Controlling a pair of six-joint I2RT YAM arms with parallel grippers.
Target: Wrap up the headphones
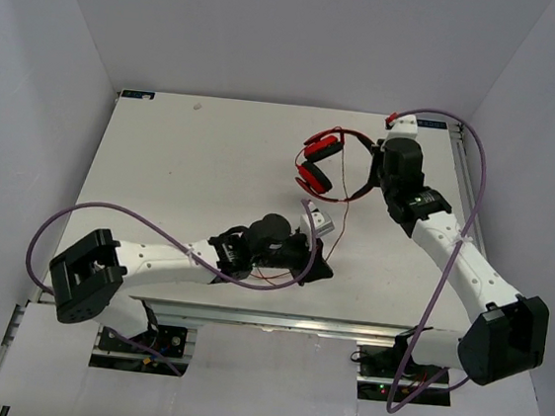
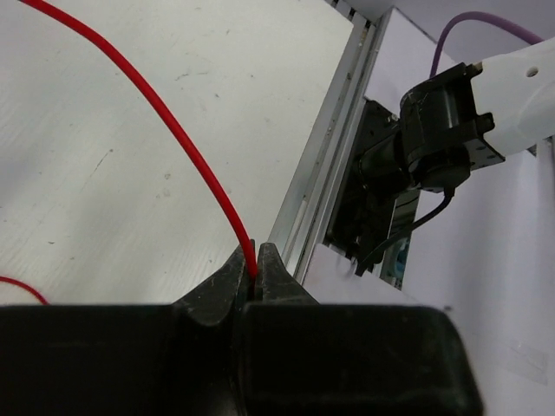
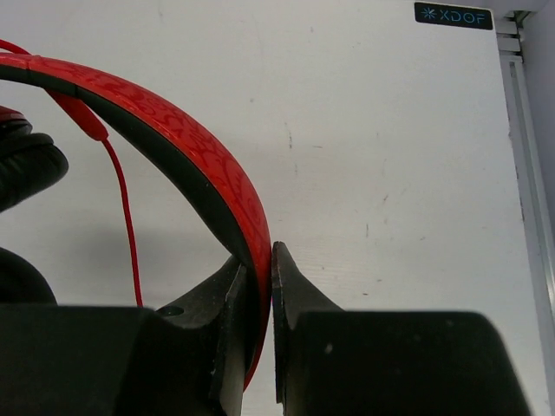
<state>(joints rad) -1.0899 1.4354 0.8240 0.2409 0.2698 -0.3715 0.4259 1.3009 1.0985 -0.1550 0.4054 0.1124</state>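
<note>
The left arm (image 1: 163, 254) lies low, stretched out to its right; the left end effector (image 2: 257, 264) is clamped on the thin red cable (image 2: 186, 143). The right arm (image 1: 460, 262) reaches forward and to its left; the right end effector (image 3: 260, 260) pinches the red headband (image 3: 173, 139), jaws nearly together

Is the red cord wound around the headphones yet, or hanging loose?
Loose: the cable trails from the headphones to the left gripper, which pinches it.

A robotics lab cell: a white surface (image 1: 190, 189) boxed in by plain white panels (image 1: 296, 31), aluminium rail (image 2: 323, 165) along its edge, purple cabling (image 2: 440, 43) (an XDOF label (image 3: 453, 16) at 1 o'clock, right wrist view)
</note>
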